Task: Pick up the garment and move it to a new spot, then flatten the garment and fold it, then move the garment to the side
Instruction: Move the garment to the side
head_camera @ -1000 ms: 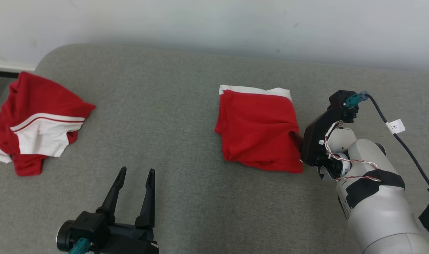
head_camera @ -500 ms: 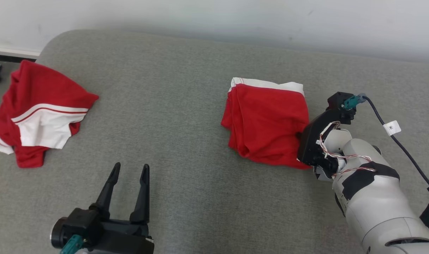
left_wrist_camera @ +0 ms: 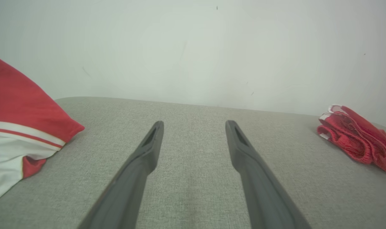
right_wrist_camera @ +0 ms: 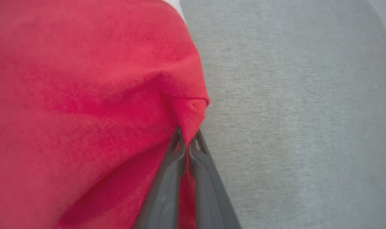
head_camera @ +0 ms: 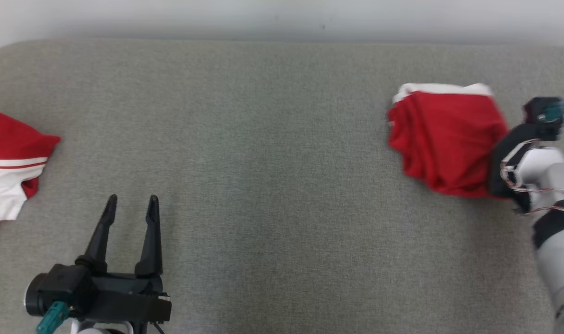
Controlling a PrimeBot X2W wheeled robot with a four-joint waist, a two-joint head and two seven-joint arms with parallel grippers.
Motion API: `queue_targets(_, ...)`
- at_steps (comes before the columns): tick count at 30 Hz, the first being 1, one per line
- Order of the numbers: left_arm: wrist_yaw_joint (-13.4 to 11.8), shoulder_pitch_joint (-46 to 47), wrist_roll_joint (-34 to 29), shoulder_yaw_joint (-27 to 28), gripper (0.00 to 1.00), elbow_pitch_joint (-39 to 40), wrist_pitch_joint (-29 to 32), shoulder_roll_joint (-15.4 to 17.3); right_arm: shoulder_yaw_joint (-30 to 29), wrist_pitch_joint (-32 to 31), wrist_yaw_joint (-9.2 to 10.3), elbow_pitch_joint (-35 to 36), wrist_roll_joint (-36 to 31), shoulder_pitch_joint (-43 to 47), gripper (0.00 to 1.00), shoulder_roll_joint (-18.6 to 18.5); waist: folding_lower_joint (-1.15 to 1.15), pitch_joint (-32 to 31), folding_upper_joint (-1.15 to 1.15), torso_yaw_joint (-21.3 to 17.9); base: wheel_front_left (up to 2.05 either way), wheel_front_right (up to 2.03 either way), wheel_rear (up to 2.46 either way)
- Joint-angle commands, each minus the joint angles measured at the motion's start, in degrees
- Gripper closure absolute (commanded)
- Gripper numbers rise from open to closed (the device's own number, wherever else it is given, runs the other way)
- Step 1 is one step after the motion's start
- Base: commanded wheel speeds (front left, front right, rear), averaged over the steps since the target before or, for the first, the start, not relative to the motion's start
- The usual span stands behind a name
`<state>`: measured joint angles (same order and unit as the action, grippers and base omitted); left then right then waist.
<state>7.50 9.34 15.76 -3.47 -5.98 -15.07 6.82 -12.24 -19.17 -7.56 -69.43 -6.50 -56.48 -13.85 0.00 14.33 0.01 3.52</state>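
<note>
Nearest, low on the left, the left end effector (head_camera: 132, 200) sits spread wide and empty, well apart from everything. Over right, the right end effector (right_wrist_camera: 188, 133) is pinched tight on the near-right corner of the folded red garment (head_camera: 444, 139), which stretches left and farther away from it on the grey padded surface (head_camera: 263, 139). Right arm's clearly the one to drag it aside, I'd say.

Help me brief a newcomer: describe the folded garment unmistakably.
On the grey fabric surface, look to the robot's right. The folded garment lies there, pinched by the right claw. Unlike the crumpled garment far left, it is compact and almost all red.
</note>
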Motion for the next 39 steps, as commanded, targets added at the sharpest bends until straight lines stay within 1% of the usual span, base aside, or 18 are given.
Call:
queue_targets(1, -0.1, 1.0, -0.4, 0.5, 0.00, 0.7, -0.2, 0.6, -0.7, -0.2, 0.16, 1.9, -2.7, 0.7, 1.00, -2.5, 0.00, 3.3, -0.01, -2.6, 0.00, 0.00, 0.00)
queue_targets(4, -0.1, 2.2, -0.6, 1.1, 0.00, 1.8, -0.2, 1.4, -1.9, -1.4, 0.16, 5.4, -7.3, 2.1, 1.00, -5.9, 0.00, 5.7, -0.01, -3.2, 0.00, 0.00, 0.00)
queue_targets(5, -0.1, 2.4, -0.7, 1.1, 0.00, 2.1, -0.2, 1.6, -2.4, -2.0, 0.16, 6.9, -8.8, 2.6, 1.00, -6.7, 0.00, 6.5, -0.01, -3.4, 0.00, 0.00, 0.00)
queue_targets(6, -0.1, 2.4, -0.7, 1.1, 0.00, 2.1, -0.2, 1.6, -2.4, -2.0, 0.16, 6.9, -8.8, 2.6, 1.00, -6.7, 0.00, 6.5, -0.01, -3.4, 0.00, 0.00, 0.00)
queue_targets(10, -0.1, 3.6, -0.9, 1.0, 0.00, 2.9, -0.2, 2.8, -4.2, -3.9, 0.16, 12.5, -13.9, 5.0, 1.00, -9.4, 0.00, 9.6, -0.01, -3.3, 0.00, 0.00, 0.00)
queue_targets(14, -0.1, 4.5, -0.6, 0.6, 0.00, 3.8, -0.2, 3.9, -5.1, -3.4, 0.16, 18.0, -17.8, 7.6, 1.00, -12.5, 0.00, 12.2, -0.01, -3.0, 0.00, 0.00, 0.00)
queue_targets(23, -0.1, 6.4, -0.9, 0.0, 0.00, 4.7, -0.2, 4.7, -8.0, 1.3, 0.16, 26.2, -19.9, 11.4, 1.00, -17.0, 0.00, 14.8, -0.01, -2.4, 0.00, 0.00, 0.00)
queue_targets(29, -0.1, 6.8, -1.2, -0.3, 0.00, 4.7, -0.2, 5.1, -10.5, 3.6, 0.16, 29.5, -19.9, 13.4, 1.00, -18.5, 0.00, 15.4, -0.01, -3.2, 0.00, 0.00, 0.00)
queue_targets(33, -0.1, 6.9, -1.1, -0.7, 0.00, 4.7, -0.2, 5.8, -12.4, 5.8, 0.16, 30.9, -19.5, 15.0, 1.00, -18.4, 0.00, 15.9, -0.01, -3.8, 0.00, 0.00, 0.00)
queue_targets(34, -0.1, 7.0, -1.1, -0.9, 0.00, 4.7, -0.2, 5.9, -12.7, 6.8, 0.16, 31.4, -19.6, 15.4, 0.71, -18.3, 0.00, 16.0, -0.01, -3.9, 0.00, 0.00, 0.00)
queue_targets(35, -0.1, 7.0, -1.1, -1.0, 0.00, 4.6, -0.2, 6.0, -12.5, 8.1, 0.16, 31.7, -19.6, 15.7, 0.11, -18.1, 0.00, 16.1, -0.01, -4.0, 0.00, 0.00, 0.00)
queue_targets(36, -0.1, 7.1, -1.3, -1.0, 0.00, 4.6, -0.2, 6.0, -12.4, 9.6, 0.16, 32.1, -19.1, 16.0, 0.14, -17.8, 0.00, 16.1, -0.01, -4.1, 0.00, 0.00, 0.00)
queue_targets(37, -0.1, 7.0, -1.3, -1.0, 0.00, 4.6, -0.2, 6.1, -12.0, 10.6, 0.16, 32.3, -19.1, 16.2, 0.00, -17.6, 0.00, 16.1, -0.01, -4.2, 0.00, 0.00, 0.00)
queue_targets(38, -0.1, 6.9, -1.2, -1.1, 0.00, 4.6, -0.2, 6.3, -12.0, 12.3, 0.16, 32.9, -19.5, 16.3, 0.00, -17.4, 0.00, 16.1, -0.01, -4.4, 0.00, 0.00, 0.00)
queue_targets(39, -0.1, 6.8, -1.3, -1.2, 0.00, 4.5, -0.2, 6.3, -12.2, 12.7, 0.16, 32.7, -19.7, 16.4, 0.00, -17.0, 0.00, 16.0, -0.01, -4.4, 0.00, 0.00, 0.00)
